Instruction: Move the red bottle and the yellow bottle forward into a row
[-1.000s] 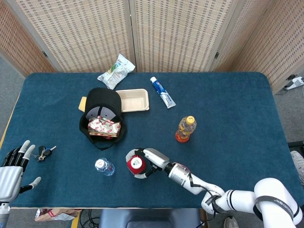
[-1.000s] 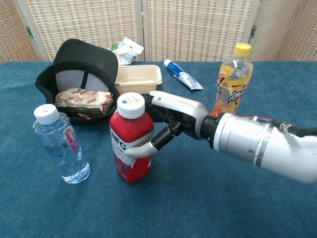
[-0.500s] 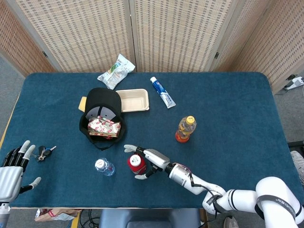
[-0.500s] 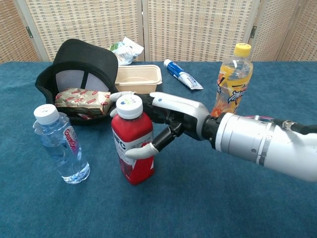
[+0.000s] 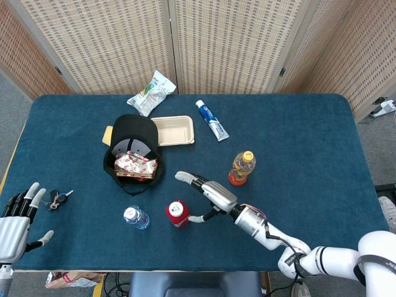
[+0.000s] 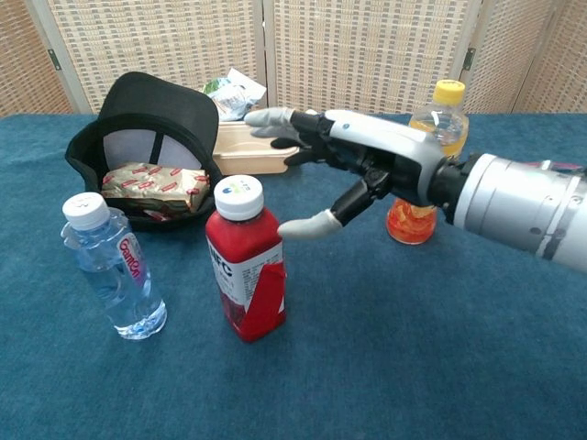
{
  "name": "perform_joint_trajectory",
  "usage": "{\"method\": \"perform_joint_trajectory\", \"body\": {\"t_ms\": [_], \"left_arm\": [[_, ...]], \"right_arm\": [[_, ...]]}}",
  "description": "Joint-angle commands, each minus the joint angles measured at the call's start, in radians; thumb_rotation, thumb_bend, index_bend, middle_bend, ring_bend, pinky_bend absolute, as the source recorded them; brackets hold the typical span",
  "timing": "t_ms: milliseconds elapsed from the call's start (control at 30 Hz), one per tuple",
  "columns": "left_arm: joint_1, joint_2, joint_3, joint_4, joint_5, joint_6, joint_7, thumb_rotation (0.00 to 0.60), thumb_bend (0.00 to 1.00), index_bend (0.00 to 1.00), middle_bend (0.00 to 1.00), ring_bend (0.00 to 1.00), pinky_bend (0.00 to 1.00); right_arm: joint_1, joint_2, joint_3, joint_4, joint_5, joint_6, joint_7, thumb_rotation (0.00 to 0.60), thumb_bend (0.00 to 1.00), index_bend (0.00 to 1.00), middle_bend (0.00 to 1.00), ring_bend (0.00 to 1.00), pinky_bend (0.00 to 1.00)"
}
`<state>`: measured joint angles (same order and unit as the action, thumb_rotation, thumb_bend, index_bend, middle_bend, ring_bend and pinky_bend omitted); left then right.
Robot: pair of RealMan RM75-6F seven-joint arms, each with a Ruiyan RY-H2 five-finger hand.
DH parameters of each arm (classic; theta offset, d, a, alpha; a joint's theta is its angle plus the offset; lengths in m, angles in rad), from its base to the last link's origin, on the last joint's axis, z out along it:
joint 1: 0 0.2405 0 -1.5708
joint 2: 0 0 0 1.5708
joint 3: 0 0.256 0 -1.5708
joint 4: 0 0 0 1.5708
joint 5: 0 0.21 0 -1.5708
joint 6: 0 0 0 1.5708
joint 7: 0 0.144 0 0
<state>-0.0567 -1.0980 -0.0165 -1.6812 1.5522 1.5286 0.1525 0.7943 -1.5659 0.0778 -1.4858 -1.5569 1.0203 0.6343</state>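
The blue-covered worktop [image 5: 309, 136] is seen from above, backed by woven screens. The right hand [image 5: 207, 193] is held above the cloth with its fingers [image 6: 275, 118] spread and nothing gripped; in the chest view the thumb tip is seen just beside the red bottle [image 6: 246, 259] but apart from it. The left hand [image 5: 17, 219] is held above the near left edge, its fingers spread and nothing held, with a bunch of keys [image 5: 59, 199] just beside it. A black cap [image 5: 131, 151] is laid upside down near the middle left, and a red-and-white packet [image 5: 135, 165] is seen inside it. A beige tray [image 5: 175, 130] is set touching the cap's far side. A crumpled snack bag [image 5: 151, 93] is found near the far edge, and a toothpaste tube [image 5: 212, 120] is laid beside the tray. The red bottle is stood upright near the front edge, with a clear water bottle [image 5: 135, 217] upright just to its left. The yellow bottle [image 5: 242, 167] is stood upright farther back, behind the right hand in the chest view.
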Motion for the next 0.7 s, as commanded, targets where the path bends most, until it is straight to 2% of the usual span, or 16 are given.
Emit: {"method": "perform_joint_trajectory", "body": {"t_ms": [33, 167, 400, 533, 700], "left_arm": [[-0.002, -0.001, 0.000, 0.001, 0.003, -0.002, -0.002, 0.600, 0.14, 0.00, 0.00, 0.00, 0.06], [-0.008, -0.005, 0.000, 0.000, 0.010, -0.005, -0.005, 0.600, 0.14, 0.00, 0.00, 0.00, 0.06], [-0.015, -0.008, -0.003, -0.005, 0.016, -0.007, -0.002, 0.600, 0.14, 0.00, 0.00, 0.00, 0.06], [-0.017, -0.011, -0.001, -0.008, 0.020, -0.010, 0.000, 0.600, 0.14, 0.00, 0.00, 0.00, 0.06], [-0.015, -0.008, -0.002, -0.011, 0.021, -0.003, 0.002, 0.600, 0.14, 0.00, 0.00, 0.00, 0.06]], "right_arm": [[-0.046, 0.071, 0.005, -0.059, 0.009, 0.060, -0.071, 0.600, 0.20, 0.00, 0.12, 0.00, 0.09], [-0.082, 0.138, -0.003, -0.101, -0.009, 0.111, -0.137, 0.600, 0.23, 0.00, 0.17, 0.03, 0.09], [-0.136, 0.217, -0.012, -0.159, -0.050, 0.198, -0.195, 0.600, 0.22, 0.00, 0.17, 0.03, 0.09], [-0.168, 0.249, 0.002, -0.178, -0.040, 0.246, -0.245, 0.600, 0.16, 0.00, 0.15, 0.03, 0.09], [-0.202, 0.284, 0.032, -0.199, 0.038, 0.257, -0.278, 0.600, 0.07, 0.00, 0.12, 0.03, 0.09]]}}
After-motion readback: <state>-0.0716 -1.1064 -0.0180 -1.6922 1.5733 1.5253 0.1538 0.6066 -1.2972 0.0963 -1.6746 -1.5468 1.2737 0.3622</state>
